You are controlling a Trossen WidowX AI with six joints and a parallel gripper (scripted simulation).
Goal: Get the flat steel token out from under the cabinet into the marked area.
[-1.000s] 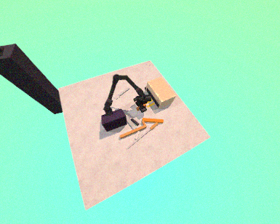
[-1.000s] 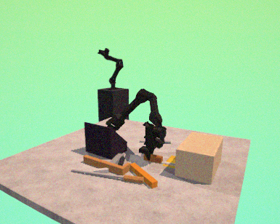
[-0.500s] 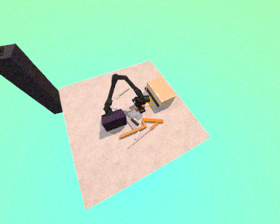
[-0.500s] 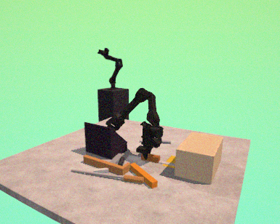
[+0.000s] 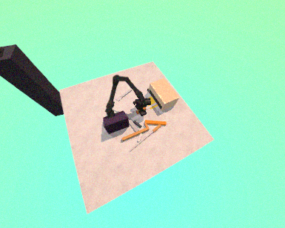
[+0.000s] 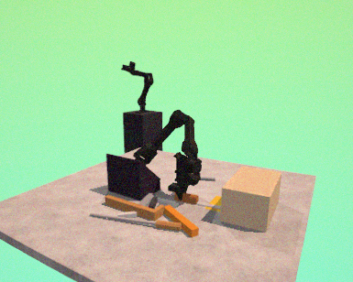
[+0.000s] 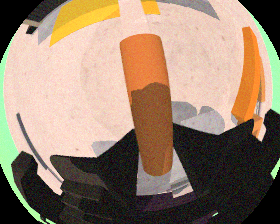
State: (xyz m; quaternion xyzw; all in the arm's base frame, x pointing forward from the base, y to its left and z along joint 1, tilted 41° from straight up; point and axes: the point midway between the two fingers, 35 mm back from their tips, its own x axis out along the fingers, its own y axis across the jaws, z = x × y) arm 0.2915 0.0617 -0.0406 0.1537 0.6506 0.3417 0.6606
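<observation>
My gripper (image 5: 141, 109) (image 6: 182, 196) (image 7: 152, 129) is shut on the orange handle (image 6: 191, 199) (image 7: 145, 62) of a tool, low over the table in front of the cabinet. The tool's thin pale shaft (image 6: 209, 206) (image 7: 133, 14) runs from the handle toward the cabinet, across the yellow marked area (image 6: 215, 202) (image 7: 81, 21). The tan cabinet (image 5: 164, 92) (image 6: 247, 197) stands beyond that area. The shaft's far end is hidden or out of view. I cannot make out the steel token in any view.
Orange bars (image 5: 135, 135) (image 6: 182, 221) (image 7: 248, 75) lie to one side. Beside them lies another tool with an orange handle (image 5: 158, 128) (image 6: 168, 225). A thin grey rod (image 5: 123, 95) (image 6: 208, 179) (image 7: 29, 140) lies on the other side. A dark block (image 5: 116, 122) (image 6: 126, 176) stands under the arm's base.
</observation>
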